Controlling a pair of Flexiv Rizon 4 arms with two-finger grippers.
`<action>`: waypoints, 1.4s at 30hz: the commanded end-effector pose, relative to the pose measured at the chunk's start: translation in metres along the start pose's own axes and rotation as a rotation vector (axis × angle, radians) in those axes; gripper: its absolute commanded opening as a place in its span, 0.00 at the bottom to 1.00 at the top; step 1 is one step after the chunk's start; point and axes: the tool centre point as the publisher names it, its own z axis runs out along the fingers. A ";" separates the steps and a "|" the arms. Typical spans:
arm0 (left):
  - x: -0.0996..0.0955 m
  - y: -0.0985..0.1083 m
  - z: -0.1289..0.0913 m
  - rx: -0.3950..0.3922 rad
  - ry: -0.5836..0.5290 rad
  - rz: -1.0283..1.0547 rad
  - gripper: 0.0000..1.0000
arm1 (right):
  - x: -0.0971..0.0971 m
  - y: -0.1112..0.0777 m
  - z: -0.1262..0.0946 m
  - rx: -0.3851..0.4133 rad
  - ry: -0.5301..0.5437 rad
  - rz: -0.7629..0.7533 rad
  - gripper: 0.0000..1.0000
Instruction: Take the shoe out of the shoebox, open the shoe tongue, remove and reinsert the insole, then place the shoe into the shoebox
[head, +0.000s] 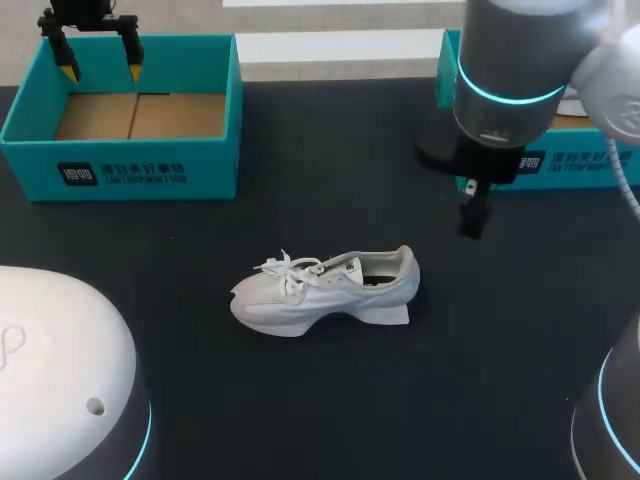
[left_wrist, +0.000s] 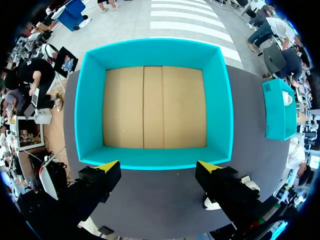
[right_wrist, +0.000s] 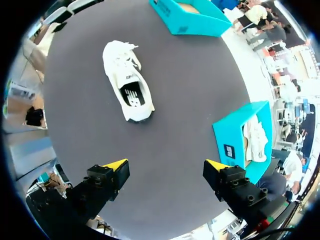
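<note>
One white lace-up sneaker (head: 325, 290) stands on its sole out on the black table (head: 300, 400). Its toe points toward the robot's left and its heel toward the right. Its laces (head: 284, 267) lie loosely bunched over the tongue, and the right wrist view looks down through the collar onto the insole (right_wrist: 134, 95) lying inside. The sneaker is outside both boxes, well apart from each, and no finger touches it. There are two boxes. One open teal cardboard shoebox (head: 215, 165) sits at the far left of the table, showing only its bare brown cardboard floor. A second teal box (right_wrist: 227, 135) sits at the far right, partly hidden behind the right arm in the head view, with a second white shoe (right_wrist: 256, 137) lying in it. That makes two shoes in sight, one on the table and one boxed. Of the two grippers, the left gripper (left_wrist: 157, 165) hangs above the near wall of the left shoebox, its yellow-tipped fingers spread wide with nothing between them. The right gripper (right_wrist: 166, 165) hangs over bare tabletop between the sneaker and the second box. Its fingers are also spread wide and hold nothing, and the sneaker lies ahead of them.
</note>
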 end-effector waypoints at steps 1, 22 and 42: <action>0.000 0.000 0.000 0.000 0.000 0.000 1.00 | 0.008 0.002 0.002 -0.306 0.099 -0.118 1.00; 0.000 0.000 0.000 0.000 0.000 0.000 1.00 | 0.035 0.009 0.068 -0.770 0.407 -0.388 1.00; 0.000 0.000 0.000 0.000 0.000 0.000 1.00 | 0.025 0.008 0.105 -0.833 0.226 -0.271 1.00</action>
